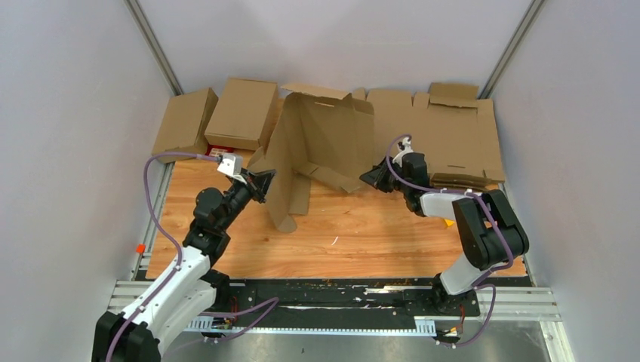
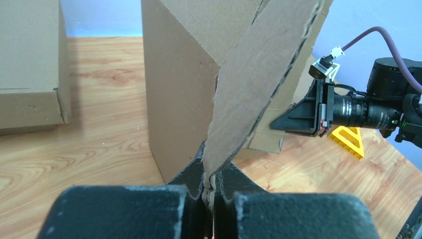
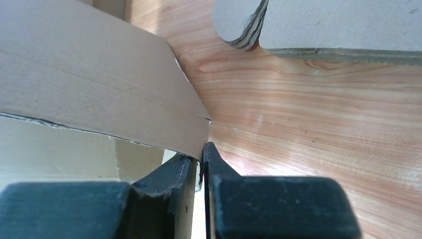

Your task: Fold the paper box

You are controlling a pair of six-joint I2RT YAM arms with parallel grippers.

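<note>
Brown paper box point(image 1: 317, 143) upright; left claw point(image 1: 264, 182), right claw point(image 1: 367, 178) pinch opposite flaps.

I find no text, brand or number that I can read: the plain brown corrugated cardboard box point(image 1: 324, 136) is unprinted, and the marks on the right arm's black wrist are too small.

The paper box point(image 1: 324, 139) stands between the left claw point(image 1: 264, 182) and right claw point(image 1: 370, 179)

Folded cartons point(image 1: 241, 113), cardboard sheaf point(image 1: 453, 143), wooden table point(image 1: 362, 234)
</note>
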